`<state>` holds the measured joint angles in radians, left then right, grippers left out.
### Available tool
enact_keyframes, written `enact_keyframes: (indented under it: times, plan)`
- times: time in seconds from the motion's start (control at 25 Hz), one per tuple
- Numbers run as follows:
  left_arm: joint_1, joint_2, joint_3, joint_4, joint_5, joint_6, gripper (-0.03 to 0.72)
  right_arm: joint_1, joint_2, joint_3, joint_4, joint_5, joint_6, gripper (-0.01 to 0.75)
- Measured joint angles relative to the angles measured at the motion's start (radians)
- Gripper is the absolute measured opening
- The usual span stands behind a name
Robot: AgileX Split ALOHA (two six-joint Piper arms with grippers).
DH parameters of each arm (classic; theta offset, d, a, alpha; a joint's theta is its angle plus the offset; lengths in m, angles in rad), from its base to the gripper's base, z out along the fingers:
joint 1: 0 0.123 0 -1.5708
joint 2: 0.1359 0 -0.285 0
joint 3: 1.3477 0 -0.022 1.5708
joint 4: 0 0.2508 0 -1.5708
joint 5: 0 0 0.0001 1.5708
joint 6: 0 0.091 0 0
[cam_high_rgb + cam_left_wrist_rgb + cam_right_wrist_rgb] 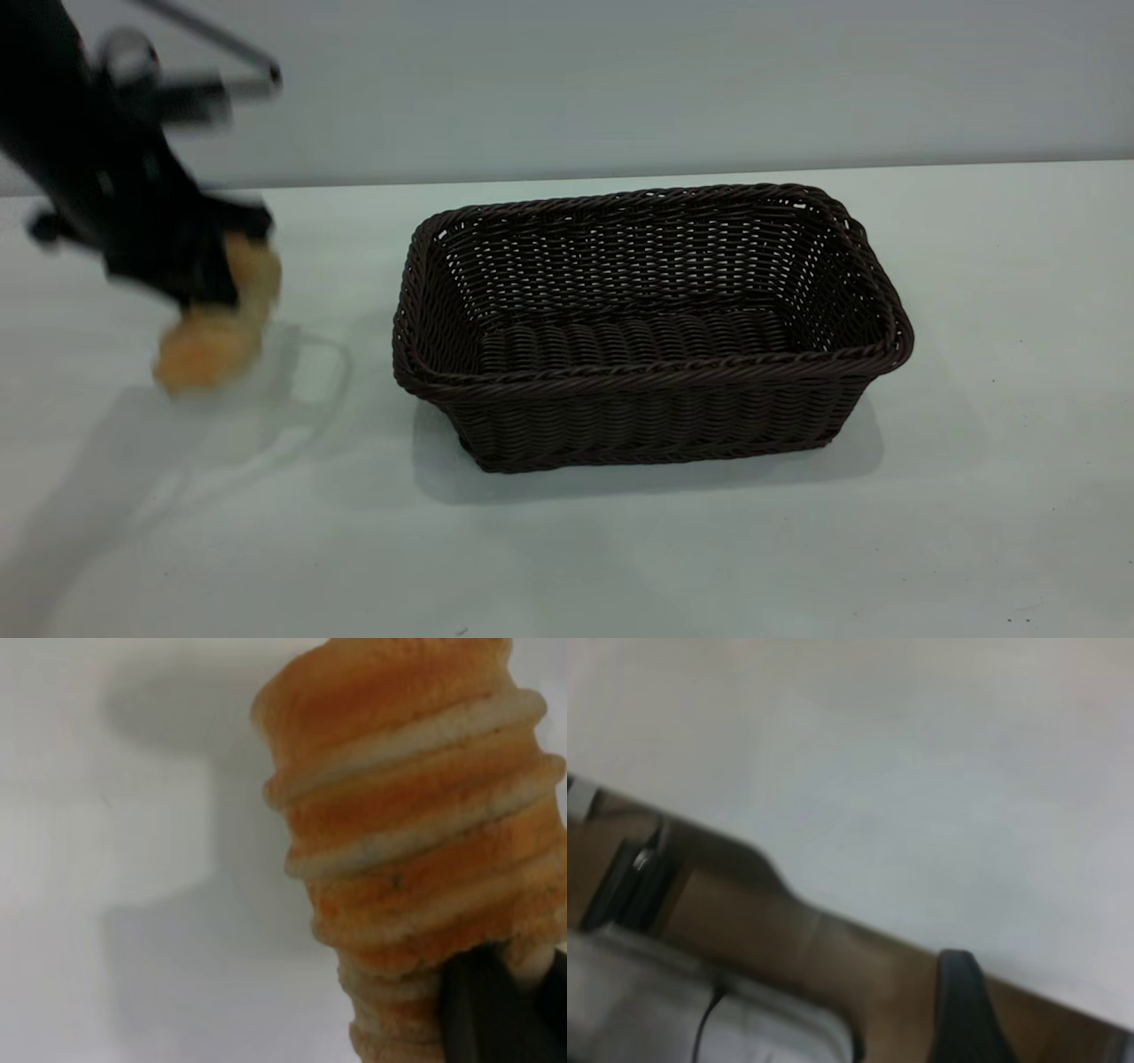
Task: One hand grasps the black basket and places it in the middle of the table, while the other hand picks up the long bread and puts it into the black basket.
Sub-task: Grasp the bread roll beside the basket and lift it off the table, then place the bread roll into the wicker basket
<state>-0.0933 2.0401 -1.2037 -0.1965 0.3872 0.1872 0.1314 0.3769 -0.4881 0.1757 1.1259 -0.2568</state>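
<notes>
The white table (974,496) spreads wide beneath the rig, and the black basket (651,323) sits upright and empty near its middle, a little toward the far edge, with nothing holding it; that half of the job looks done. What remains, to judge from here, is the loaf's trip: the left gripper (199,275) hangs over the table's left side, well apart from the basket, its dark fingers clamped on the long bread (217,323), which appears lifted, casting a shadow on the tabletop below it. In the left wrist view the long bread (416,842) fills the right half of the frame, ridged cream on orange, with one dark finger (496,1010) pressed against its lower end. The loaf must yet be carried rightward over the basket's braided near-left rim and let go inside; that raised rim is the one thing standing between bread and basket, and it calls for enough height to pass over. The right arm is parked beyond the table's right edge; its view shows only bare tabletop, the table's edge and part of one dark finger (966,1010), and that pincer is mostly open.
</notes>
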Motion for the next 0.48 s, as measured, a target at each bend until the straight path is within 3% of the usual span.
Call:
enact_keyframes:
  times: [0.12, 0.28, 0.48]
  plan:
    - [-0.04, -0.131, 0.0, 0.002, 0.024, 0.024, 0.064, 0.0, -0.086, 0.008, -0.028, 0.001, 0.022, 0.486]
    - [-0.171, -0.222, 0.0, 0.002, 0.026, 0.032, 0.063, 0.0, -0.151, 0.009, -0.064, 0.001, 0.065, 0.486]
    - [-0.36, -0.17, -0.002, 0.001, -0.113, 0.128, 0.06, 0.0, -0.174, 0.011, -0.066, 0.001, 0.073, 0.486]
